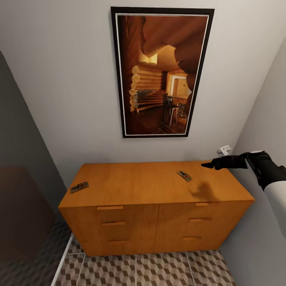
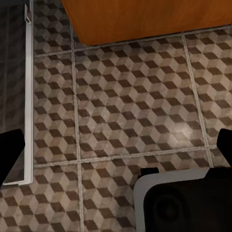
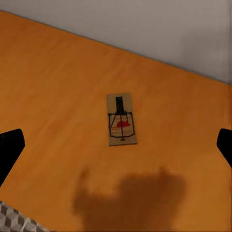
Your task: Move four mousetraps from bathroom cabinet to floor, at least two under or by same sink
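Head view takes in a grey wall with a tall dark-framed picture of a log-cabin room hanging on it, and below that the cabinet, a wide orange-brown chest with six drawer fronts and slim bar handles, standing on the bathroom floor with its cube-patterned tiles. A small white fitting sits on the wall by the cabinet's back right corner. Two mousetraps lie flat on the cabinet top, well apart: one mousetrap right of centre, nearer the back edge, and another mousetrap at the left edge near the front corner. The right gripper hangs above the top's back right part, just beside the first trap but not touching it, and casts a shadow on the wood nearer the front edge. Seen from the right wrist, that mousetrap shows its dark wire and red spot, and the two black fingertips stand wide apart at either side, holding nothing. Seen from the left wrist, the left gripper is likewise spread wide over the floor tiles, beside the cabinet's lower edge and a pale metal strip.
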Controlling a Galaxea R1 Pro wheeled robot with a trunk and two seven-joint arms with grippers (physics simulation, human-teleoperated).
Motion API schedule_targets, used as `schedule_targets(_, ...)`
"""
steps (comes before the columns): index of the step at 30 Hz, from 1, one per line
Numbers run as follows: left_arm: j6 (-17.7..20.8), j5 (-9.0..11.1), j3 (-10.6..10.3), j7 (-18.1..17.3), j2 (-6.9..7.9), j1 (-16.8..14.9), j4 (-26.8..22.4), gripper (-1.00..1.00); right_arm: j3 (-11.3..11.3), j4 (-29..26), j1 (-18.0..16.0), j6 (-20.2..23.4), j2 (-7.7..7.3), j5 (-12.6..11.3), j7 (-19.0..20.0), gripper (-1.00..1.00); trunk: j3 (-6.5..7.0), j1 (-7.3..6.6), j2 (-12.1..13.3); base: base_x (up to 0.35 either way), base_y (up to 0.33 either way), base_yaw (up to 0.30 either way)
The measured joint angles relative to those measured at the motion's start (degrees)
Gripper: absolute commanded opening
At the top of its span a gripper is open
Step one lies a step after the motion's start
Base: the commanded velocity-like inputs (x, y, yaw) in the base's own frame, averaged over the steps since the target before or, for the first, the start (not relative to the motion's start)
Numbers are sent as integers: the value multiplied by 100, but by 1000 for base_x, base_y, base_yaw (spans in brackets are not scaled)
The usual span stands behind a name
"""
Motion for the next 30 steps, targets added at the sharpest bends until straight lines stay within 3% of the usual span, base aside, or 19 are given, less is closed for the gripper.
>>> schedule_targets(12, 0, 0, 3, 0, 2, 0, 0, 100, 15, 204, 0, -73, 18, 1, -86, 100, -1, 0, 0, 208, 0, 0)
schedule_targets(30, 0, 0, 3, 0, -1, 0, 0, 100, 13, 594, 0, -76, 58, -14, -89, 100, -1, 1, 0, 15, 0, 0)
